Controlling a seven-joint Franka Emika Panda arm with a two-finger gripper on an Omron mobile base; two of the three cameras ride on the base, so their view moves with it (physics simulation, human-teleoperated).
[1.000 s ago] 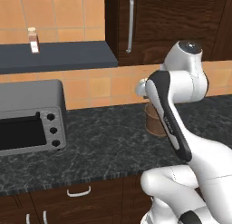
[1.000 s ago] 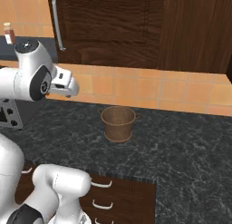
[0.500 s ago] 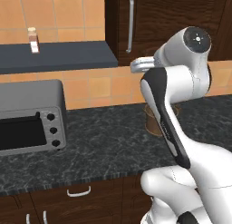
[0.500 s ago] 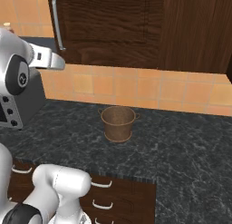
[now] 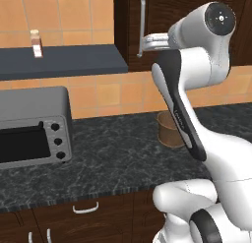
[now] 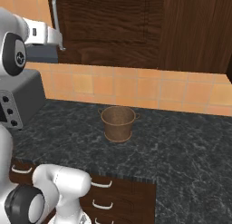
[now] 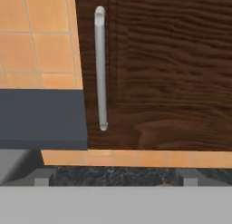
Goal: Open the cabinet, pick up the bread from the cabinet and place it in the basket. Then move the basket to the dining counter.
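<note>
I am holding my gripper [image 5: 143,43] spread wide before the grained dark-wood cabinet [image 7: 167,69], facing its smooth silver bar handle [image 7: 100,69].

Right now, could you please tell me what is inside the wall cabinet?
The cabinet door is shut, so its contents are hidden. Only the dark wood front and silver handle show, with the open gripper near the handle.

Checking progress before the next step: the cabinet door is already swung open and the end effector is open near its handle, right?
Not quite. The cabinet door is shut, flush behind its handle, as the hand view shows. The end effector is indeed open near that handle.
</note>
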